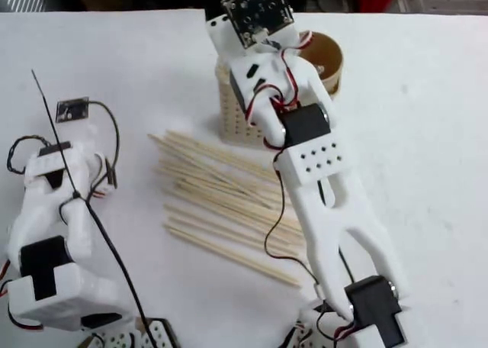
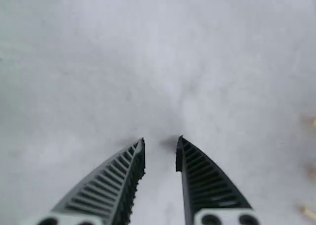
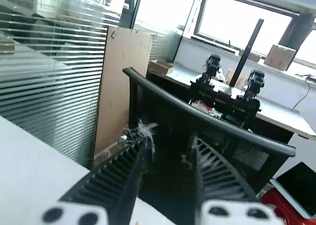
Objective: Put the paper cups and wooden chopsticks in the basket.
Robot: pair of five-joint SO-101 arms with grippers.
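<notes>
Left fingers (image 2: 123, 180), slightly apart and empty, over bare counter (image 1: 427, 134); chopsticks (image 1: 229, 203) piled just to their right, long axes running far-left to near-right, likely nearer this arm; basket (image 1: 232, 119) beyond the pile; right fingers (image 3: 123, 170), slightly apart, empty, high over the basket; paper cup (image 1: 326, 58) beside it.

Your white table (image 1: 427, 134) ends before a black chair (image 3: 207, 121); behind it stand a leaning wooden board (image 3: 123, 87), slatted blinds (image 3: 44, 62) and bright daylit windows (image 3: 237, 18).
</notes>
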